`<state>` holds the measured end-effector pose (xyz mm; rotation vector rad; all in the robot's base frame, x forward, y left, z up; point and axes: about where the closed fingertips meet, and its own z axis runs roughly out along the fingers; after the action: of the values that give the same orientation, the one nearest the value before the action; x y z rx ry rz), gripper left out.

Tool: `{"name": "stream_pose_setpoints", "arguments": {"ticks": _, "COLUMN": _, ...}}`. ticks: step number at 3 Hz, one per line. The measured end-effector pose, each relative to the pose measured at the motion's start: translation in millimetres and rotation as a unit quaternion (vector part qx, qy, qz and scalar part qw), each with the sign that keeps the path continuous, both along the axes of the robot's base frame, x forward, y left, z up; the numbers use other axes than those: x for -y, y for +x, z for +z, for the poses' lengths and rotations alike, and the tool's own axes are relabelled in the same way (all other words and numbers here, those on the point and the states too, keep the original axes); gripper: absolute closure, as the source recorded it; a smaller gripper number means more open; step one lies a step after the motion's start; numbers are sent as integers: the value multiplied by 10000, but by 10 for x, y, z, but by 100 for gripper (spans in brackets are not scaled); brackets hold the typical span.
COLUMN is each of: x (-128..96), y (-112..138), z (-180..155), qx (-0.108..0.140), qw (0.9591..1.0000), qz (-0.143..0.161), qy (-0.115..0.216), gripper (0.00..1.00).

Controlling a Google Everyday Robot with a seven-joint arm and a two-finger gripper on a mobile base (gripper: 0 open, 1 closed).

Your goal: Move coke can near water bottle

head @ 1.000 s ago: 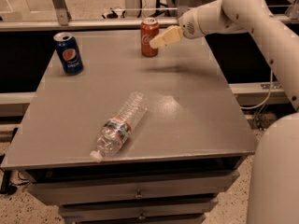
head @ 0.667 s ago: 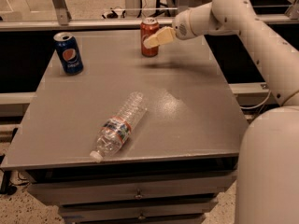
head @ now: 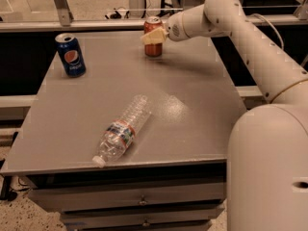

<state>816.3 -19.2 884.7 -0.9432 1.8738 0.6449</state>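
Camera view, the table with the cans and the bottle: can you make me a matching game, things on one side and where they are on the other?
Things:
1 coke can
2 Pepsi can
3 water bottle
4 gripper

Places:
A lying on its side near the table's front edge
B standing at the back left
C at the end of the white arm, against the red can
D standing at the back, near the middle

Pairs: 1-D, 2-B, 3-A, 4-C.

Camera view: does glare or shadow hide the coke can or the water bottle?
Camera view: light hides neither. A pale glare patch sits on the table beside the lying water bottle, not on it. The gripper at the coke can covers part of the can's upper front; its lower half is evenly lit.
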Motion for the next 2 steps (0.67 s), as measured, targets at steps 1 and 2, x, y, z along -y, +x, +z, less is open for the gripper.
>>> {"name": "stream_pose_setpoints", "arguments": {"ticks": 1, "x": -53, "y": -109, "z": 106, "qx": -42, "qw": 9997, "qz": 141, "qy": 207, "gripper": 64}}
{"name": "stream_pose_setpoints", "arguments": {"ticks": 2, "x": -11, "y": -482, "z": 331, "qx": 18, "qw": 9978, "qz": 499, "qy": 444, "gripper": 87}}
